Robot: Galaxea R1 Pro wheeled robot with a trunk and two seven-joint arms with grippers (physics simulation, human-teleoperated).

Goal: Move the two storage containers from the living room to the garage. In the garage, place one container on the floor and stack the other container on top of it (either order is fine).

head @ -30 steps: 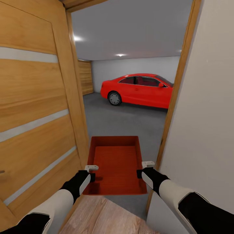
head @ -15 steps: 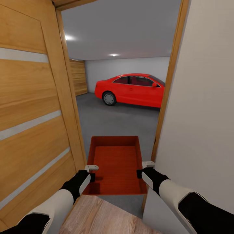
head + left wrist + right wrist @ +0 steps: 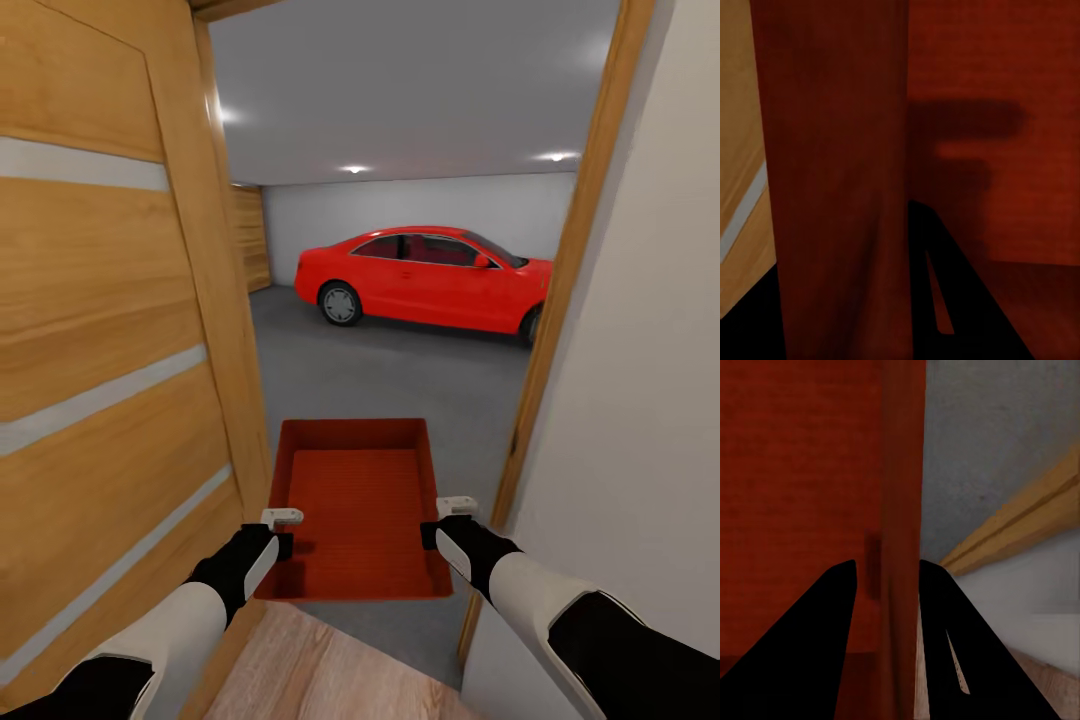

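wood door (image 3: 100,330) left | white wall (image 3: 640,400) right | grey floor (image 3: 390,380) | red car (image 3: 425,278)

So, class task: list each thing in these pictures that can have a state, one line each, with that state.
storage container: lidless, empty, held level above the threshold.
left gripper: shut on the container's left wall.
right gripper: shut on the container's right wall.
wood-panelled door: open.
red car: parked, doors shut.
ceiling lights: on.

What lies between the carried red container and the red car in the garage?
In the head view, only bare dark grey floor lies between the storage container and the red car; nothing stands on that stretch.
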